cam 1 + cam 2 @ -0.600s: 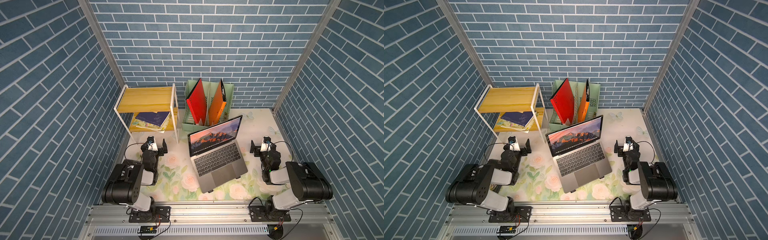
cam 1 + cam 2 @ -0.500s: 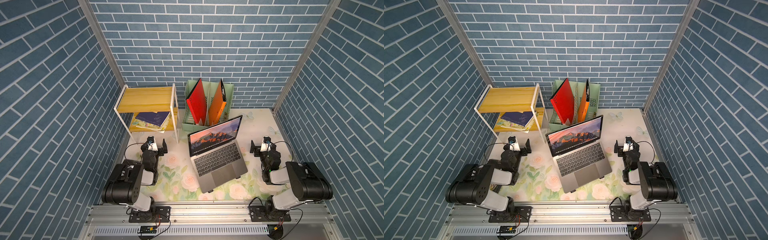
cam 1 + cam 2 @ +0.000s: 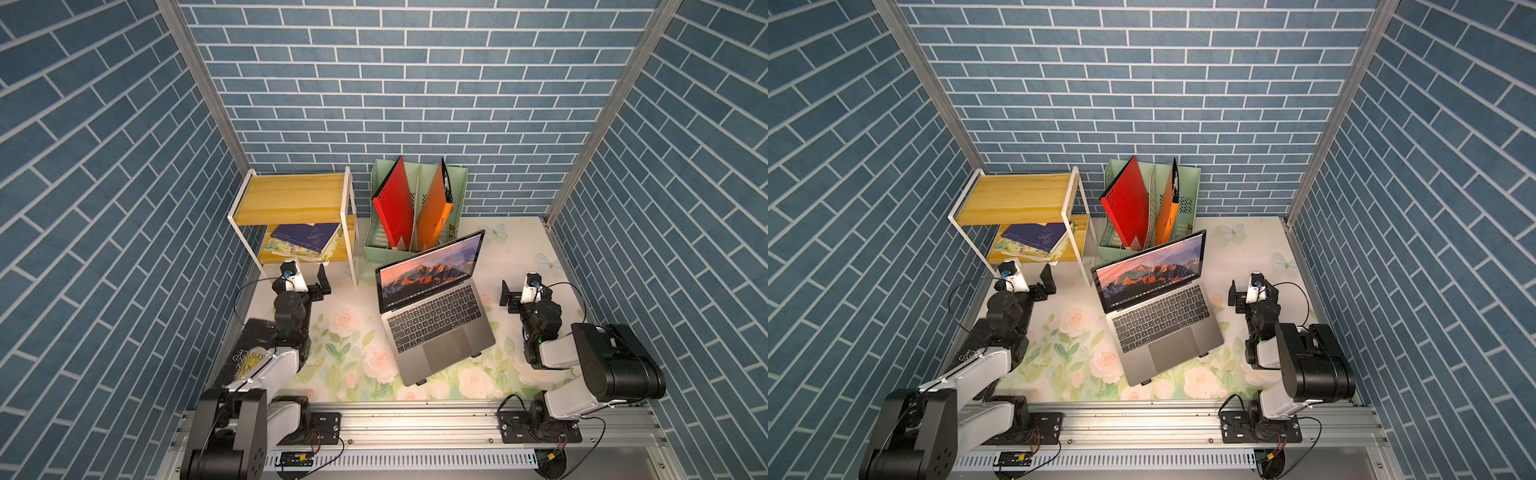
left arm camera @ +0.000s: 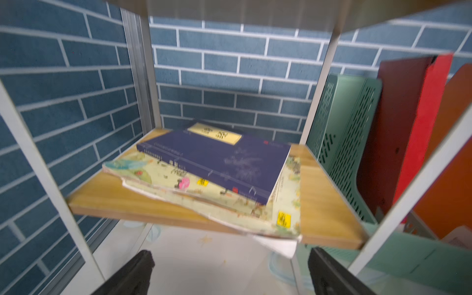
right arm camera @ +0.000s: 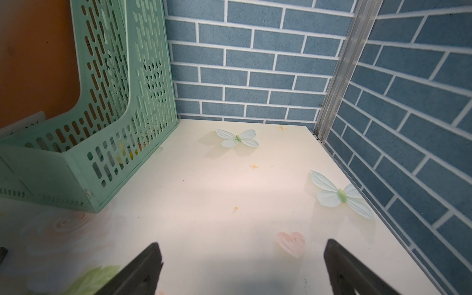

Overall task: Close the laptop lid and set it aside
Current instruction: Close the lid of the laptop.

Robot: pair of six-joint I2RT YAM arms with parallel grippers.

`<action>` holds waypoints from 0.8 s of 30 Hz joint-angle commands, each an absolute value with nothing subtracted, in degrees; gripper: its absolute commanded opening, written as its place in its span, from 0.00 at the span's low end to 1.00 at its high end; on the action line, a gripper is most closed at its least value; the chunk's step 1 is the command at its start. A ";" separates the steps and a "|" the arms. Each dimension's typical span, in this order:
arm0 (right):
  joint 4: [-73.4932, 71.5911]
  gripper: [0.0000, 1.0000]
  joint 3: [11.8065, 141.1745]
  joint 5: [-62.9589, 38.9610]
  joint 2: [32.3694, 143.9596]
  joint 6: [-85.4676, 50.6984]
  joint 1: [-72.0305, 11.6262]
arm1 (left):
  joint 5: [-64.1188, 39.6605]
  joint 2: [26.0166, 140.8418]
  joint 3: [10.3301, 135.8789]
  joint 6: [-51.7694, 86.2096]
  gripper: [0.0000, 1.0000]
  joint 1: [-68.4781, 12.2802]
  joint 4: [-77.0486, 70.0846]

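Observation:
The grey laptop sits open in the middle of the floral mat, turned slightly, in both top views. Its lid stands up with the orange mountain picture lit. My left gripper is open and empty, left of the laptop, facing the shelf. On the laptop's right my right gripper is also open and empty, over bare mat. Neither touches the laptop, and neither wrist view shows it.
A white-framed wooden shelf at back left holds stacked books. A green file holder with red and orange folders stands behind the lid. Black stand feet peek from under the laptop. A dark book lies under my left arm.

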State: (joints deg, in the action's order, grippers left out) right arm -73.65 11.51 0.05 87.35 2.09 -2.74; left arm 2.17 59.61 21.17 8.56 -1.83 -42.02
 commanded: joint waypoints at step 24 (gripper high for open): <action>-38.61 1.00 23.35 -29.34 39.05 -16.40 -6.69 | -31.82 44.39 47.41 50.48 1.00 -3.95 -9.66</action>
State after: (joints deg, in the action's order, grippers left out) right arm -38.92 17.76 -15.11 41.65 -20.71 -5.58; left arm -21.69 39.48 43.13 52.31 -2.55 -10.98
